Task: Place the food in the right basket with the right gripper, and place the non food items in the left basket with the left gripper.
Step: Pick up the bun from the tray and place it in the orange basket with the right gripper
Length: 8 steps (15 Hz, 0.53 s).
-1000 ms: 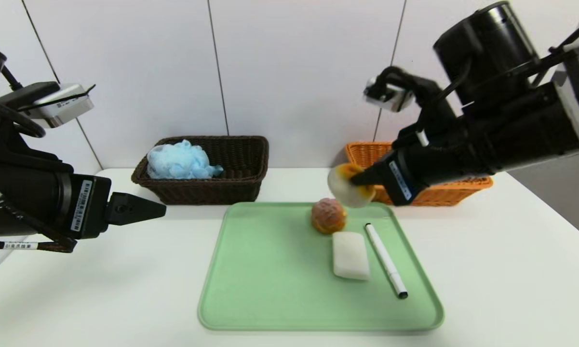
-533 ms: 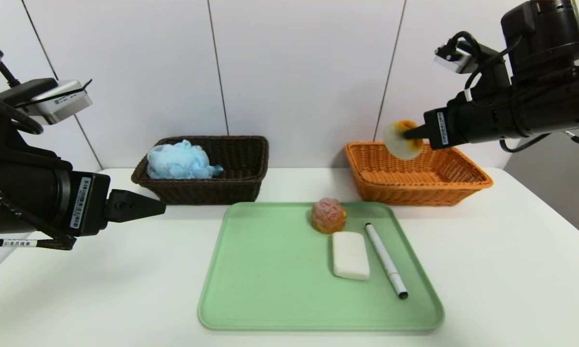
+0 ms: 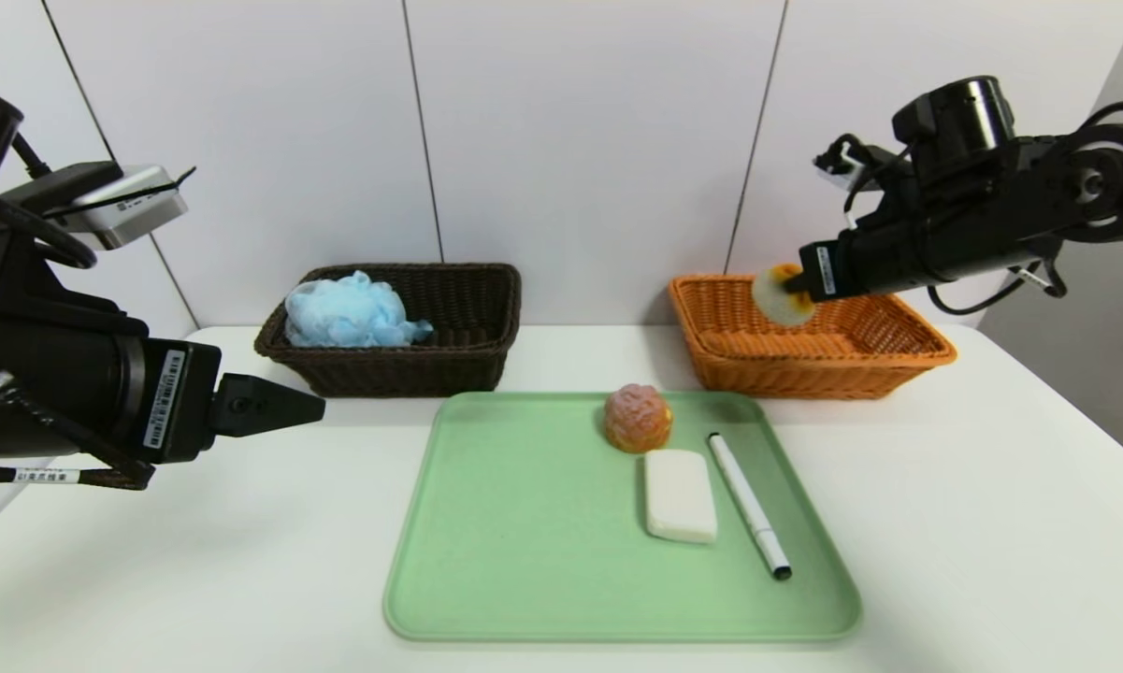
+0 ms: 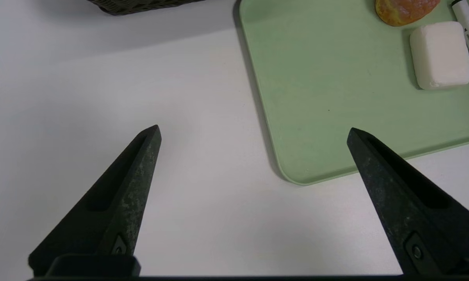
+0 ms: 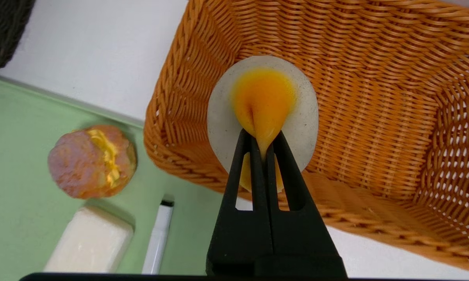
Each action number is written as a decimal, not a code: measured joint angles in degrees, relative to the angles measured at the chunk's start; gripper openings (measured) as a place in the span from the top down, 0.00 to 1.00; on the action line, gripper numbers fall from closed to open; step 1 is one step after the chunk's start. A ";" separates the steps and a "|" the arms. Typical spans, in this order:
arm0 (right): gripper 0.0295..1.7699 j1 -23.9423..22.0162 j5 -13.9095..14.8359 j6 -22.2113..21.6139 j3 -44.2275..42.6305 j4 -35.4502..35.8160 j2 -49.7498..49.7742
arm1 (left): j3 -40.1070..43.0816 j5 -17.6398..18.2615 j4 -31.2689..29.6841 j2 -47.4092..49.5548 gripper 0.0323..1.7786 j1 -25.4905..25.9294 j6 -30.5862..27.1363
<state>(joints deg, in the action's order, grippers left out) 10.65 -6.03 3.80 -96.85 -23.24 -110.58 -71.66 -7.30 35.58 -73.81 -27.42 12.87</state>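
One whitish bun [image 5: 263, 105] is up in the air, and the right tool [image 5: 263, 146] has it, tips pinching the orange-yellow top! It's over the orange-tan basket [image 3: 818, 379], towards that basket's left end in the head view, with open weave to its right. Across on the other side, the left tool [image 4: 254, 127] hovers over the white desk [image 3: 196, 561], just left of the green tray [image 3: 524, 533], fingers spread wide with nothing between them.

Down on the tray, here's the pinkish-brown cream puff [image 3: 638, 418], sitting near the far edge. Right by it, on the near side, lies the white soap bar [image 3: 680, 495], flat on the green, and alongside that, to the right, the slim white marker [image 3: 748, 505] stretches out at a slant, its black tip pointing towards the near right. And at the back left, behind the tray, the dark brown basket [image 3: 402, 374] stands on the desk with the fluffy light-blue bath pouf [image 3: 348, 313] resting in its left part!
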 joint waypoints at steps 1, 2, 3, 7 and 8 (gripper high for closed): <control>0.99 -0.07 -0.02 0.00 -1.27 0.00 -1.71 | 0.00 0.00 -0.01 -0.11 0.05 0.00 0.02; 0.99 -0.10 -0.05 -0.01 -2.86 -0.07 -3.75 | 0.00 -0.02 -0.01 -0.20 0.05 0.00 0.02; 0.99 -0.10 -0.05 -0.04 -4.44 -0.11 -5.63 | -0.01 0.00 -0.01 -0.27 0.05 0.00 0.02; 0.99 -0.11 0.00 0.07 -10.07 -0.33 -12.13 | -0.01 -0.02 -0.01 -0.60 0.05 0.00 0.18; 0.99 -0.10 -0.05 0.02 -11.08 -0.49 -13.53 | 0.00 -0.02 -0.01 -0.71 0.05 0.00 0.16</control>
<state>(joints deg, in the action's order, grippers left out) 10.56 -6.08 3.83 -107.94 -23.72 -124.11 -71.66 -7.33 35.57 -74.52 -27.42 13.03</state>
